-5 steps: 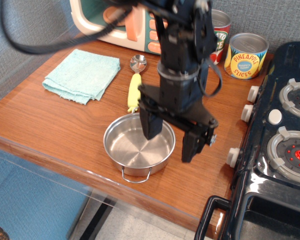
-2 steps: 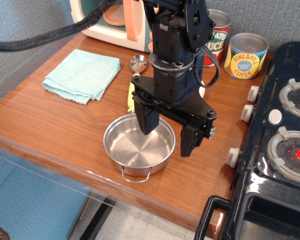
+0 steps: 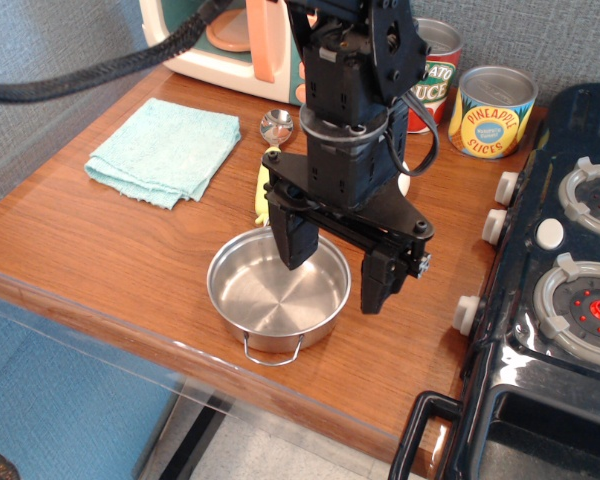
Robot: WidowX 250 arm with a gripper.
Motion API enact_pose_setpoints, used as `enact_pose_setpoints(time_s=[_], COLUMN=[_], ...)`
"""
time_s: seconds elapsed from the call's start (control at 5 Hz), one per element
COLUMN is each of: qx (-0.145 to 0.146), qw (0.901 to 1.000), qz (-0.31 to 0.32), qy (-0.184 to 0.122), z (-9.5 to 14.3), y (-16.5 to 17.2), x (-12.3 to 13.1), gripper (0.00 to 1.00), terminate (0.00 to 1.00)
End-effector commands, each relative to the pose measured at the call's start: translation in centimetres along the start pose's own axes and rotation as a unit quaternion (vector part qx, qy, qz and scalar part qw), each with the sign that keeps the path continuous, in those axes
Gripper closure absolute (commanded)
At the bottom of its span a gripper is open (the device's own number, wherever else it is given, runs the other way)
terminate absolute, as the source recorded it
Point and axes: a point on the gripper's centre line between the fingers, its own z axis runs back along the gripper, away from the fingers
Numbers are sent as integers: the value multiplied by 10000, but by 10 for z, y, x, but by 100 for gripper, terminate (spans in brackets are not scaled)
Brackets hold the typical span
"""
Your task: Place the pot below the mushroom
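The shiny steel pot [image 3: 270, 302] sits on the wooden table near its front edge, with one wire loop handle pointing forward. My gripper [image 3: 335, 268] is open and hangs just above the pot's right rim. One finger [image 3: 294, 243] is over the inside of the pot and the other [image 3: 374, 288] is outside it to the right. Neither finger holds anything. The mushroom is hidden behind my arm.
A teal cloth [image 3: 165, 150] lies at the back left. A yellow-handled spoon [image 3: 273, 128] lies behind the pot. Two labelled tin cans [image 3: 492, 110] stand at the back right. A toy appliance [image 3: 225, 45] is at the back and a black toy stove [image 3: 565, 290] on the right.
My gripper has lifted slightly and shifted a little back from one second ago, still open over the pot's right rim. The pot has not moved.
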Motion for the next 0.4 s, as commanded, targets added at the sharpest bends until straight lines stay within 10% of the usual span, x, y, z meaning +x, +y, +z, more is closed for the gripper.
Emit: enact_pose_setpoints(time_s=[0.0,0.2], qx=[2,2], qw=[9997,9997], qz=[13,13], qy=[-242,-242], z=[15,15], y=[2,2], x=[-6,-6], gripper=[0,0], terminate=[0,100])
